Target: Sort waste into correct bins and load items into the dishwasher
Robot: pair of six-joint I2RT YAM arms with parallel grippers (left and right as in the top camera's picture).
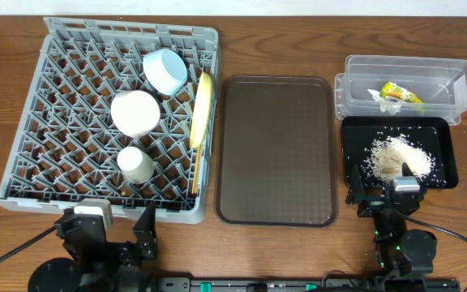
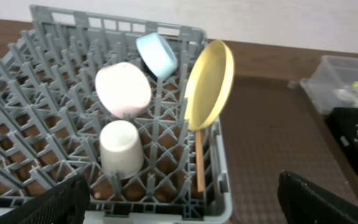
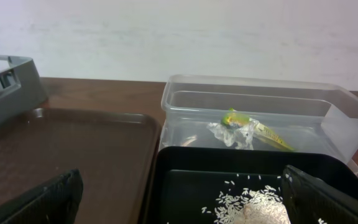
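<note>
Gaping empty: left hand, right hand; rack holds two bowls, one cup, one plate, chopsticks.

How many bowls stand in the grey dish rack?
2. The light blue bowl sits at the far side of the dish rack; the pinkish-white bowl just before it. None seems hidden.

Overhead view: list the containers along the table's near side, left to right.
grey dish rack → brown tray → black tray
</note>
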